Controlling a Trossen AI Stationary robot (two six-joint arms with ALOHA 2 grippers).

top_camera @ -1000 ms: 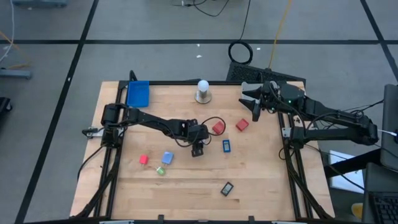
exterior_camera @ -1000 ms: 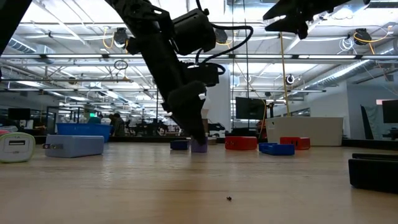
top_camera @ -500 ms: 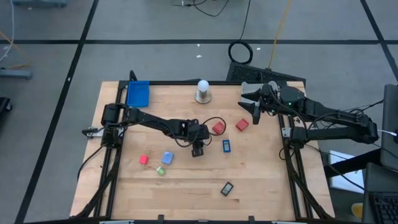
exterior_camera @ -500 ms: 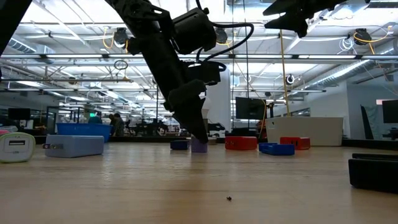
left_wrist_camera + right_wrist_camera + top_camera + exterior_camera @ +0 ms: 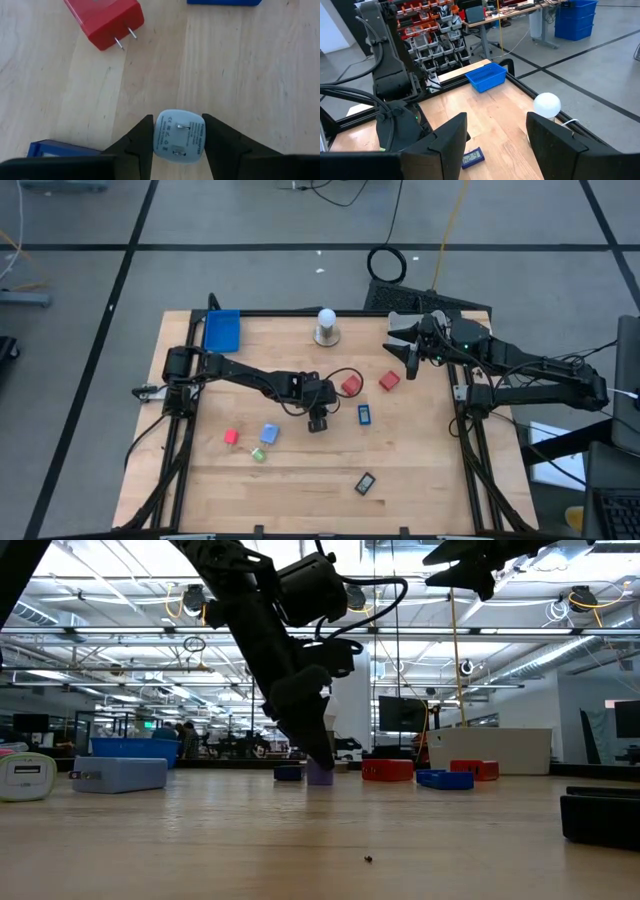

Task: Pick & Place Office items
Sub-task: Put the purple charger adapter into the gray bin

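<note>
Clamping both dark fingers, the left gripper [image 5: 177, 137] at frame centre was closed on a small pale-blue rounded plastic plug adapter [image 5: 178, 136]; the right gripper [image 5: 409, 356], upper right, was held apart and empty.

1. Left arm [image 5: 250, 378]: black, slender jointed links; a loose black cable loops beside the wrist.
2. Right arm [image 5: 530, 370]: same black build, with a small green light near the wrist.
3. Left gripper [image 5: 177, 137]: two matte black, angular, wedge-shaped fingers.
4. Right gripper [image 5: 497, 140]: identical broad black fingers with chamfered edges.
</note>
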